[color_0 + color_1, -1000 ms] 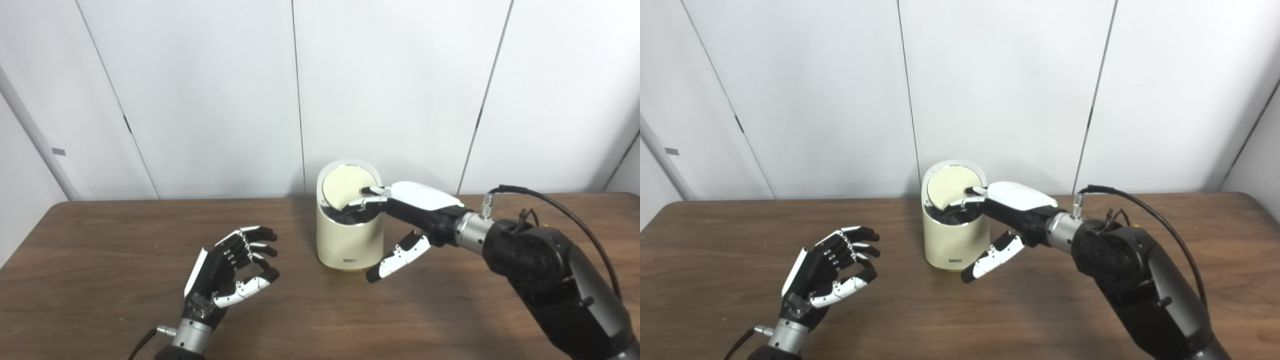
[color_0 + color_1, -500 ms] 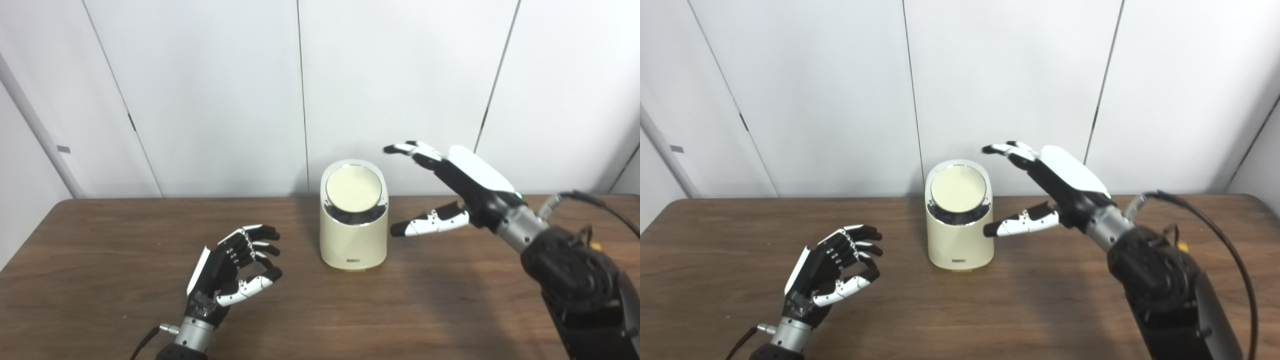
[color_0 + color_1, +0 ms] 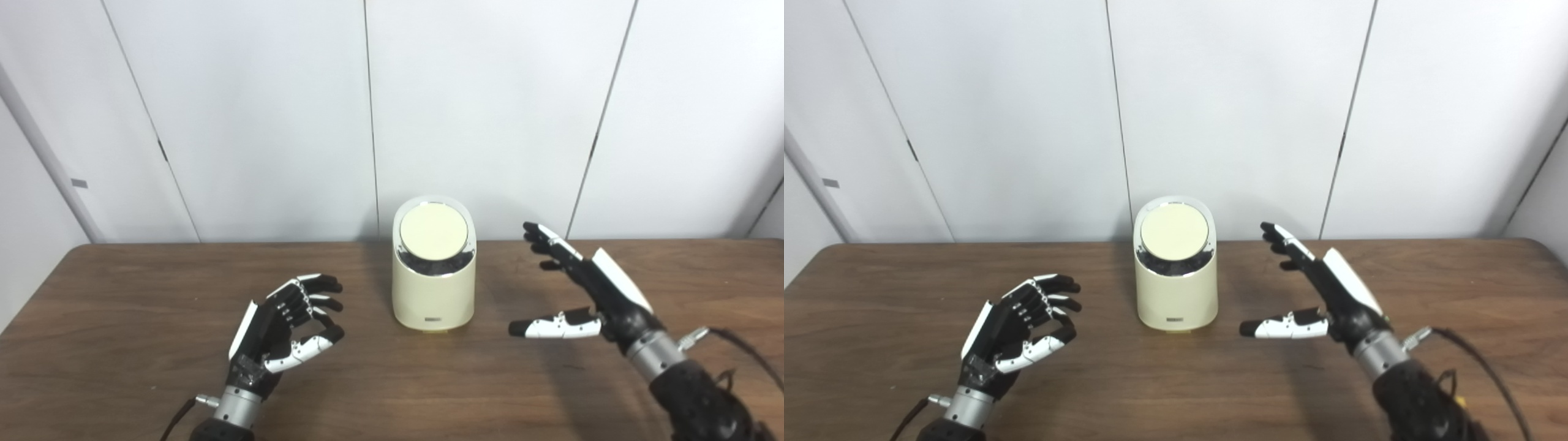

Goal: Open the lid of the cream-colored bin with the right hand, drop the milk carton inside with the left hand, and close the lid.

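At frame centre a cream-colored bin [image 3: 433, 269] stands upright on the table [image 3: 122, 343], lid [image 3: 433, 230] shut; the empty right hand [image 3: 588, 294], fingers spread, sits lower right and slightly nearer it than the loosely curled, empty left hand [image 3: 282, 324] at lower left; no milk carton shows.

Left robot hand [image 3: 278, 327]: black fingers, white back plate and thumb segments, silver wrist collar. Right robot hand [image 3: 588, 294]: same colours, silver wrist collar, black forearm, black cable [image 3: 744, 361].
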{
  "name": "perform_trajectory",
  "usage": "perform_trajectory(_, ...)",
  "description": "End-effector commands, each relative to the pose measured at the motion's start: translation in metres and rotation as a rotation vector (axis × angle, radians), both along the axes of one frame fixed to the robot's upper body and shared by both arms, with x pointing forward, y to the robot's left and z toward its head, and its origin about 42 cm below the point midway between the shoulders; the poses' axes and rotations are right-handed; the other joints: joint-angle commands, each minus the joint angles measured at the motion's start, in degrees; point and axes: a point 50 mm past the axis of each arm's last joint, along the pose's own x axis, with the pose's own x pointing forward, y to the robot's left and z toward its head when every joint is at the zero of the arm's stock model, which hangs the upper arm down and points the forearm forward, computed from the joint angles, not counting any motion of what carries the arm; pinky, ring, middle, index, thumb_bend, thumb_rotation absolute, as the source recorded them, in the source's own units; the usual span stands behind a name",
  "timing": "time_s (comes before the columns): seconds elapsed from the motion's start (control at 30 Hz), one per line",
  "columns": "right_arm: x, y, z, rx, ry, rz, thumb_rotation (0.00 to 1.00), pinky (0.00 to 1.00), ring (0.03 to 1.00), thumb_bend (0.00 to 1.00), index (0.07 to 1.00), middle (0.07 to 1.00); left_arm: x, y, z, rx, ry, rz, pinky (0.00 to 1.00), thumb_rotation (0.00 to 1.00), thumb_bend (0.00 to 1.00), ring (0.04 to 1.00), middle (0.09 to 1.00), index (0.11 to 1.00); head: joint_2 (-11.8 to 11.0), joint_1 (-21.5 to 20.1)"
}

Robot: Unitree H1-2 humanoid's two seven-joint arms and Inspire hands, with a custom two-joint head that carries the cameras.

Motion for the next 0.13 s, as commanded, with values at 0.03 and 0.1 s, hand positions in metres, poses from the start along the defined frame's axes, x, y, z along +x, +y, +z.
perform_trajectory(0.03,0.000,0.002,0.006,0.067,-0.110,-0.004,0.28,0.75,0.871,0.80,0.957,0.890,-0.003,0.005,-0.011,-0.004,0.014,0.001,0.45,0.16,0.73,0.611,0.713,0.722,0.04,-0.23)
perform_trajectory(0.1,-0.003,0.003,-0.003,0.108,-0.096,-0.004,0.26,0.74,0.874,0.78,0.969,0.894,-0.003,0.005,-0.011,-0.008,0.016,0.004,0.45,0.17,0.74,0.610,0.711,0.724,-0.01,-0.43)
